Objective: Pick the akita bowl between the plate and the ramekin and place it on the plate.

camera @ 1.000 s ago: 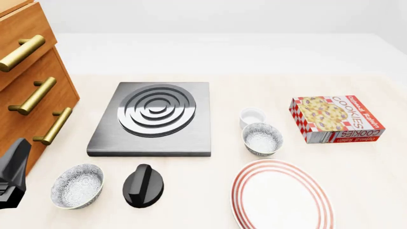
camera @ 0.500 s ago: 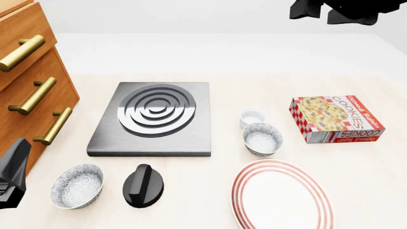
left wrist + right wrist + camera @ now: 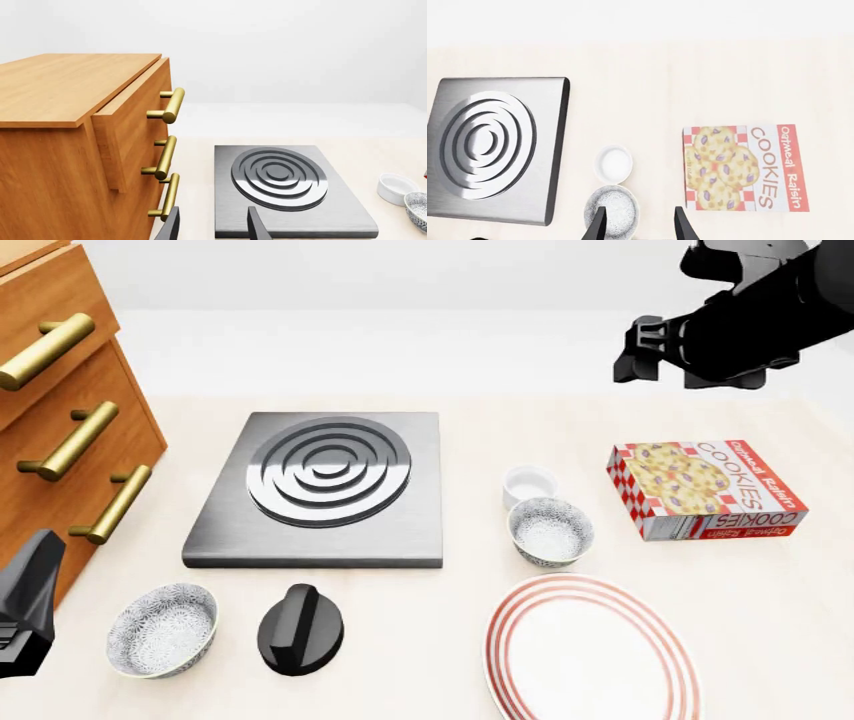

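Left edge: wooden drawer unit (image 3: pixel 60 410) with brass handles. Left claw (image 3: pixel 212 225) parked low beside it, fingers apart, holding nothing. Spare speckled bowl (image 3: pixel 162 628) sits front-left on the counter (image 3: pixel 441 380), black knob (image 3: pixel 300 628) just beside it; neither is the target. Hob plate (image 3: pixel 320 490) mid-counter.

Target akita bowl (image 3: pixel 551 531) sits between the ramekin (image 3: pixel 529 484) behind it and the plate (image 3: pixel 591 648) in front, touching or nearly touching the ramekin. Upright, empty, untouched. Cookie box (image 3: pixel 705 488) to its right.

Right claw (image 3: pixel 638 222) is high above the far right side, fingers apart, nothing in it; its wrist view looks down with the bowl under the fingertips.

Progress: nothing done yet. Left: descend, grip rim, lift, move to plate, release.
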Available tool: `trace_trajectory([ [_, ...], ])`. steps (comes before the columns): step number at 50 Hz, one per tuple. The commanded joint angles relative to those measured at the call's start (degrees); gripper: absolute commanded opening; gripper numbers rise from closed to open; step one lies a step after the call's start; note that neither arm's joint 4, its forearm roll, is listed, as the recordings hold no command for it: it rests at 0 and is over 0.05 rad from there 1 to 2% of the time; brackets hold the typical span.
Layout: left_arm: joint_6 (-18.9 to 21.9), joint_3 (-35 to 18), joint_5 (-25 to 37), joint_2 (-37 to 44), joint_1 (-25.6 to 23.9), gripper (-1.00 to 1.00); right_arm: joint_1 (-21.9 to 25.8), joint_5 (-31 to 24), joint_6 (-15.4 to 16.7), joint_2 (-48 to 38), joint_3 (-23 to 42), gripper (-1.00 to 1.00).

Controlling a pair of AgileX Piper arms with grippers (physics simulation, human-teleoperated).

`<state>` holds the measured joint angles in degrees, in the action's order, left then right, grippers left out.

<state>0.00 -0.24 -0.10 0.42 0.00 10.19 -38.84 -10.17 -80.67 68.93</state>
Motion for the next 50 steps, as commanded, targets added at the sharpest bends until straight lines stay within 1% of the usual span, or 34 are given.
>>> trace_trajectory([
  [1,0.00,0.00,0.00,0.00,0.00,1.00,-1.05,3.43,-0.07,-3.29,-4.20,1.00],
  [4,0.00,0.00,0.00,0.00,0.00,1.00,-1.17,4.07,-0.14,-3.99,-4.76,1.00],
  [7,0.00,0.00,0.00,0.00,0.00,1.00,-0.69,4.75,-0.96,-4.98,-5.12,1.00],
  [13,0.00,0.00,0.00,0.00,0.00,1.00,-0.54,5.46,-1.16,-6.48,-5.25,1.00],
  [14,0.00,0.00,0.00,0.00,0.00,1.00,-0.27,5.71,-1.71,-6.81,-5.33,1.00],
  [17,0.00,0.00,0.00,0.00,0.00,1.00,-0.59,6.53,-1.87,-6.56,-6.12,1.00],
  [19,0.00,0.00,0.00,0.00,0.00,1.00,0.37,6.87,-2.61,-6.78,-6.64,1.00],
  [25,0.00,0.00,0.00,0.00,0.00,1.00,0.63,8.24,-3.64,-7.71,-7.36,1.00],
  [30,0.00,0.00,0.00,0.00,0.00,1.00,0.68,9.89,-4.26,-8.53,-8.79,1.00],
  [39,0.00,0.00,0.00,0.00,0.00,1.00,2.68,13.67,-6.55,-11.40,-12.08,1.00],
  [41,0.00,0.00,0.00,0.00,0.00,1.00,2.61,14.21,-5.90,-12.19,-12.27,1.00],
  [43,0.00,0.00,0.00,0.00,0.00,1.00,3.39,15.35,-6.76,-13.51,-12.84,1.00],
  [44,0.00,0.00,0.00,0.00,0.00,1.00,2.78,15.88,-6.11,-13.84,-13.13,1.00],
  [50,0.00,0.00,0.00,0.00,0.00,1.00,3.19,17.63,-7.05,-15.39,-14.39,1.00],
])
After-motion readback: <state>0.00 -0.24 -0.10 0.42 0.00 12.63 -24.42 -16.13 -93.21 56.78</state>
